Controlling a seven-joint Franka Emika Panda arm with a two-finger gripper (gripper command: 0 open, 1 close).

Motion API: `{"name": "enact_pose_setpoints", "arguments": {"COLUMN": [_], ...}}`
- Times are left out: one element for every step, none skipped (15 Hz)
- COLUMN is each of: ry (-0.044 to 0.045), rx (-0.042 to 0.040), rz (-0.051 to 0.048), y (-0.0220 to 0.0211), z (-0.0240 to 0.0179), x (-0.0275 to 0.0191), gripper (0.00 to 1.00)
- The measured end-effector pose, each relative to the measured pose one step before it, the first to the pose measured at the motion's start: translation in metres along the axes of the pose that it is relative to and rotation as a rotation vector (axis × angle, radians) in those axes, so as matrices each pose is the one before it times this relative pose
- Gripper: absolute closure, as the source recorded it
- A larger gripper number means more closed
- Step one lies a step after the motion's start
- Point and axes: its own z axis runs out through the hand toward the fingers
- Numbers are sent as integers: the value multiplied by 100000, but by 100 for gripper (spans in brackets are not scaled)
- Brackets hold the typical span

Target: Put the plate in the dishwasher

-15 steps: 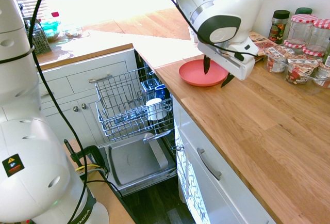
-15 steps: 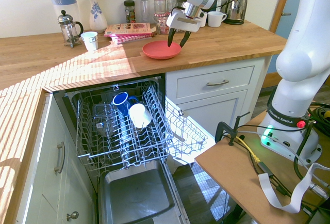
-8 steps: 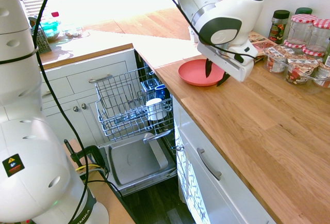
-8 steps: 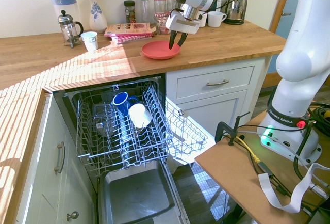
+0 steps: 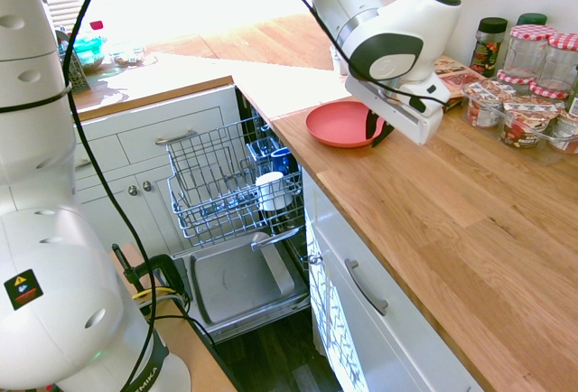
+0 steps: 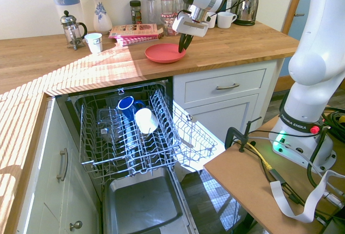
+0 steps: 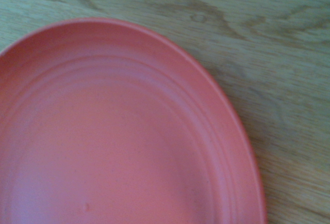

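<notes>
The gripper [image 5: 373, 130] points steeply down at the edge of the coral-red plate [image 5: 339, 124], its dark jaws drawn narrow and pinched on the plate's rim. The plate sits on the wooden bench [image 5: 452, 220], its far side seemingly a little raised, just above the open dishwasher [image 6: 129, 137]. The dishwasher's wire rack [image 6: 108, 142] is pulled out over the dropped door, with a blue cup [image 6: 126, 106] and a white cup [image 6: 145, 119] in it.
</notes>
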Motion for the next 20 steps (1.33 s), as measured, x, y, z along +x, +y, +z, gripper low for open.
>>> {"name": "enact_pose_setpoints", "arguments": {"ry": [104,532,1002,1457,2462,3467,4291,4446,4628,4227,3956,3851,3803,4132,4112,4375,4850,4474,4313,3987], "rx": [277,-344,-1144,-2146,-3571,-4709,-5024,-4509,-3986,-3492,-3719,-3588,-3721,-4003,-4021,-3775,-3802,-3746,-3433,-3347], "rz": [-429,-527,-719,-1517,-2357,-3163,-4026,-4178,-4165,-4062,-4669,-4589,-4428,-4986,-5062,-5104,-5483,-4904,-4529,-5101], "y": [-302,-234,-332,-704,-1387,-2358,-3524,-3933,-4132,-3828,-3552,-3280,-3178,-3352,-3096,-2937,-2784,-2439,-2323,-2739], "z": [-79,-209,-476,-935,-1445,-2022,-2711,-3144,-3425,-3210,-2561,-1778,-1010,-363,-97,-94,-6,51,252,850], "x": [-89,-63,-152,-286,-574,-1097,-1972,-2432,-3042,-3480,-3822,-3719,-3538,-3541,-3217,-2928,-2540,-2054,-1654,-1688], "gripper": [100,100,100,100,100,100,100,100,100,100,100,100,100,100,100,100,100,100,100,100]}}
